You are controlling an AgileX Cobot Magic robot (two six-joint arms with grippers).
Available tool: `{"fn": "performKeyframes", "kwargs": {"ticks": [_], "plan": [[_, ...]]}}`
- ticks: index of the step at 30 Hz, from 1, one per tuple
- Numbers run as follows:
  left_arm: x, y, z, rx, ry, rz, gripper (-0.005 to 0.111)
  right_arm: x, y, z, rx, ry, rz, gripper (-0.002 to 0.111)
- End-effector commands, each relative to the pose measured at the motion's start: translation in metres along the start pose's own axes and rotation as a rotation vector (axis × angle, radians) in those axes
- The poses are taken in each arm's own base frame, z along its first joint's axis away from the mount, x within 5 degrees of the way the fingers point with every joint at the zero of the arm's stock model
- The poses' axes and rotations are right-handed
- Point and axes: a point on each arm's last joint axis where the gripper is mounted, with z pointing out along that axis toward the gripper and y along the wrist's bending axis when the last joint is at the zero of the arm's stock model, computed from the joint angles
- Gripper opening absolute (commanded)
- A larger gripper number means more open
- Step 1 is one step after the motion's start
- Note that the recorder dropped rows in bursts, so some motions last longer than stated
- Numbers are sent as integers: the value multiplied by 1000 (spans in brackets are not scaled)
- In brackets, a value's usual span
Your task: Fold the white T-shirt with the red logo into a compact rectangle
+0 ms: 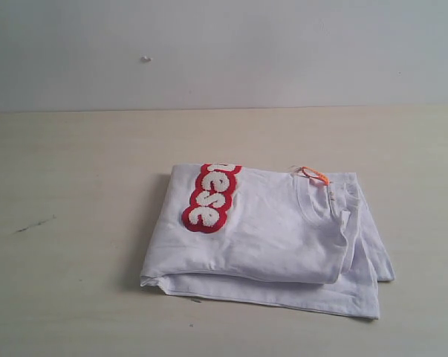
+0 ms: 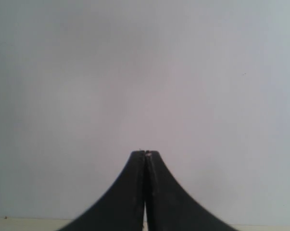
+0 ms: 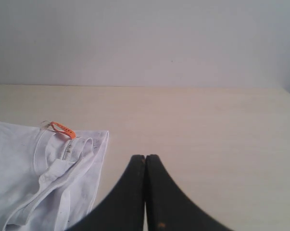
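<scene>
The white T-shirt (image 1: 276, 238) lies folded into a rough rectangle on the table, collar and orange neck tag (image 1: 314, 175) at its far right. The red logo (image 1: 211, 197) shows only its last letters, running over the fold at the far left edge. Neither arm appears in the exterior view. In the right wrist view the shirt's collar edge (image 3: 48, 168) lies beside my right gripper (image 3: 145, 157), which is shut with nothing between its fingers and clear of the cloth. My left gripper (image 2: 145, 153) is shut and empty, facing a bare wall.
The pale wooden table (image 1: 67, 208) stretches around the shirt on all sides. A plain grey-white wall (image 1: 224, 52) stands behind the table's far edge. The table's right edge shows in the right wrist view (image 3: 288, 94).
</scene>
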Motion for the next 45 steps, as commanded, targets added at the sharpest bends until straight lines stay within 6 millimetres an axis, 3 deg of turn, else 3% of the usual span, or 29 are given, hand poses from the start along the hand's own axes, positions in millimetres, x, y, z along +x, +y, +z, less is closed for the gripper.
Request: {"fn": "performKeyframes", "kwargs": {"ticks": [1, 32, 40, 45], "plan": [[1, 0, 0, 4, 2, 0, 0, 1, 0, 0, 4, -1, 5, 0], [1, 0, 0, 46, 8, -11, 0, 1, 0, 0, 4, -1, 3, 0], [1, 2, 0, 32, 5, 59, 0, 1, 0, 0, 4, -1, 3, 0], [8, 2, 0, 24, 74, 57, 0, 1, 0, 0, 4, -1, 5, 0]]}}
